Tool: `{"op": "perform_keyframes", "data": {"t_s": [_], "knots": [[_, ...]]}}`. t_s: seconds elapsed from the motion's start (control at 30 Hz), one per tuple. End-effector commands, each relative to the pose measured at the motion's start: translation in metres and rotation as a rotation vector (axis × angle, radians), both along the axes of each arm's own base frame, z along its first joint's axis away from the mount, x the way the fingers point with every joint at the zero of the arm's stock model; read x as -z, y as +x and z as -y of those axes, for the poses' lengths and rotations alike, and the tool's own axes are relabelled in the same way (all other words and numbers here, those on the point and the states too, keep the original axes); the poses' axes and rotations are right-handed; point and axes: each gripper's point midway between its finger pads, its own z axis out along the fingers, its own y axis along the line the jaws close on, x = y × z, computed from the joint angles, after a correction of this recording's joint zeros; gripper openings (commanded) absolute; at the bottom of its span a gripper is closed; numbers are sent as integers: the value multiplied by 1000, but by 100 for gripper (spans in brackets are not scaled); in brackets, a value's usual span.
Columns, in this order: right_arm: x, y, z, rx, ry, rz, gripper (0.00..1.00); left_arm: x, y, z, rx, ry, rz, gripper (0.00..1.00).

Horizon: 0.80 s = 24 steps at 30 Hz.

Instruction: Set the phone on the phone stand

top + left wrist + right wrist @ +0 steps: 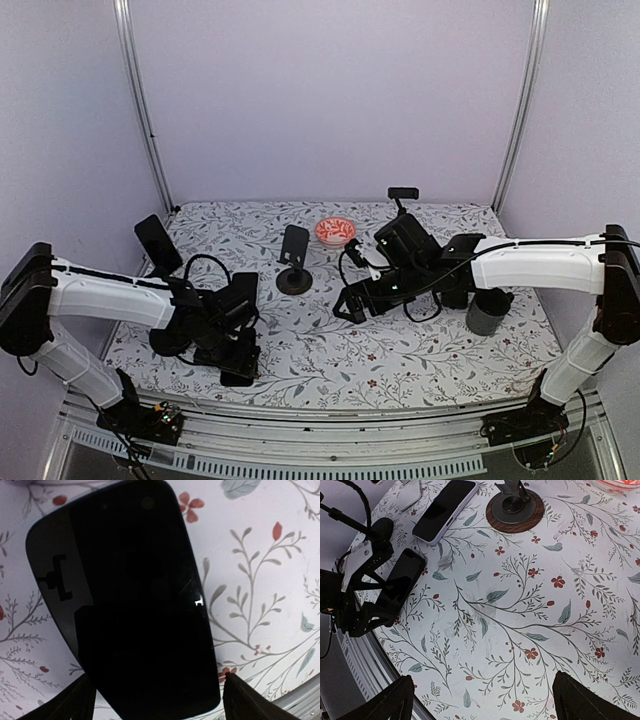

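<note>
Phone (130, 605) under left hand (157, 680) (mostly hidden from above)

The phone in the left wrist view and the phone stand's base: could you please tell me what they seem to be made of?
Phone: probably a glossy black glass face, since reflections show on it. Phone stand base: a dark wood-look ring around a dull grey, likely metal, disc.

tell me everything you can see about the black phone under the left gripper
The black phone is a glossy glass slab with rounded corners. Its face is dark and mirrors the camera above it. It lies flat on the floral tablecloth, near the table's front-left edge. The left gripper straddles one short end, with its fingers beside both long edges. Whether they touch the phone is unclear.
</note>
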Motion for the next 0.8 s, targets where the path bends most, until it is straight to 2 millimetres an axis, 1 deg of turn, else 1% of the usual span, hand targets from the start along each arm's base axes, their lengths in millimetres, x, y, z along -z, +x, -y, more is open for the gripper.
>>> {"op": "perform_keyframes", "data": {"t_s": [0.0, 0.1, 0.17, 0.27, 0.37, 0.43, 0.53, 0.6, 0.67, 0.77], "knots": [[-9, 1, 1, 2, 28, 16, 99, -2, 9, 34, 99, -74, 11, 87], [-8, 1, 1, 4, 27, 15, 99, -3, 13, 48, 150, -75, 15, 87], [-9, 1, 2, 6, 26, 19, 99, -6, 14, 61, 189, -86, 19, 86], [-8, 0, 4, 12, 23, 18, 99, -9, 13, 76, 255, -95, 30, 89], [-9, 0, 6, 19, 23, 19, 99, -20, 16, 83, 279, -102, 60, 93], [-10, 1, 8, 25, 25, 21, 99, -32, 17, 84, 283, -125, 89, 95], [-10, 0, 9, 32, 24, 23, 99, -51, 17, 78, 268, -153, 135, 96], [-9, 0, 10, 34, 23, 22, 99, -61, 17, 66, 233, -153, 167, 96], [-8, 0, 11, 38, 20, 18, 99, -58, 16, 48, 173, -123, 172, 93], [-7, 0, 10, 39, 22, 14, 99, -47, 14, 23, 99, -68, 138, 84]]}}
